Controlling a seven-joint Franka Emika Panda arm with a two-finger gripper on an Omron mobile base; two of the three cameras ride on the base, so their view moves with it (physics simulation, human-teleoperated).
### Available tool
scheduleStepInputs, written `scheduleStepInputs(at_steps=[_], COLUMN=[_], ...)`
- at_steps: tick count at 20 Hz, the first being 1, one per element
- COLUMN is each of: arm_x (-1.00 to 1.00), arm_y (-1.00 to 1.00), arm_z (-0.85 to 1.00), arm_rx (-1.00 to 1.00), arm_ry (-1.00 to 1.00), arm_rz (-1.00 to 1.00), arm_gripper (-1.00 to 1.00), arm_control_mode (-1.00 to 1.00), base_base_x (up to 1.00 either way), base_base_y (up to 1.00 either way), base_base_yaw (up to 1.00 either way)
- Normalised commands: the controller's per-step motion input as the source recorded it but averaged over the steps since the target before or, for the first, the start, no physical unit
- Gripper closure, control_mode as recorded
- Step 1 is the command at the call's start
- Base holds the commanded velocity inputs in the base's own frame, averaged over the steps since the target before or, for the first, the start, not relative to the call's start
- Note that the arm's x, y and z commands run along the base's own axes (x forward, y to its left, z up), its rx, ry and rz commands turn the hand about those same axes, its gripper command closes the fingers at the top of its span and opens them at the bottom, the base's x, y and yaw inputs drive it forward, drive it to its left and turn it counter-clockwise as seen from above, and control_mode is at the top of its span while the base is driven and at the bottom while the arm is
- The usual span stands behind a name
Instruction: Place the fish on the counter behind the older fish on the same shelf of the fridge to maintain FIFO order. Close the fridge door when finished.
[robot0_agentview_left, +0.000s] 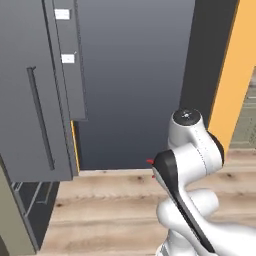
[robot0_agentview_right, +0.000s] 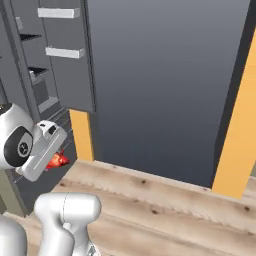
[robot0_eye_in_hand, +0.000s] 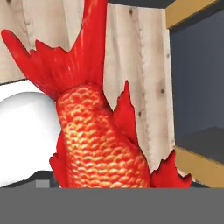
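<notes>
The fish (robot0_eye_in_hand: 98, 140), bright red-orange and scaly, fills the hand view with its tail pointing up. It hangs in the air at the end of my hand in the right base view, where the fish (robot0_agentview_right: 58, 160) pokes out under the white wrist and my gripper (robot0_agentview_right: 53, 156) is shut on it. Red fin tips (robot0_agentview_left: 150, 161) peek from behind my arm. The fridge (robot0_agentview_left: 135, 75) stands at the left, its left door (robot0_agentview_left: 30, 100) swung open, with white door bins (robot0_agentview_right: 57, 12). A dark shelf (robot0_agentview_right: 31, 37) edge shows far left. The older fish and the counter are out of view.
An orange-yellow panel (robot0_agentview_left: 235, 75) stands on the right, and another orange strip (robot0_agentview_right: 81, 132) sits beside the open door. Light wood floor (robot0_agentview_left: 115, 200) lies below. Wire racks (robot0_agentview_left: 30, 195) sit low at the left, near the open door.
</notes>
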Motion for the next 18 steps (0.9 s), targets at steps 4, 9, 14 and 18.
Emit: scheduleStepInputs(at_steps=[4,9,14,18], arm_x=[0.00,0.00,0.00,0.00], arm_y=[0.00,0.00,0.00,0.00], arm_z=[0.00,0.00,0.00,0.00], arm_rx=[0.00,0.00,0.00,0.00], arm_ry=[0.00,0.00,0.00,0.00], arm_rz=[0.00,0.00,0.00,0.00], arm_gripper=[1.00,1.00,1.00,1.00], arm_control_mode=[1.00,1.00,1.00,1.00], base_base_x=[1.00,0.93,0.42,0.37], base_base_y=[-0.31,-0.59,-0.49,-0.34], base_base_yaw=[0.19,0.38,0.50,0.49])
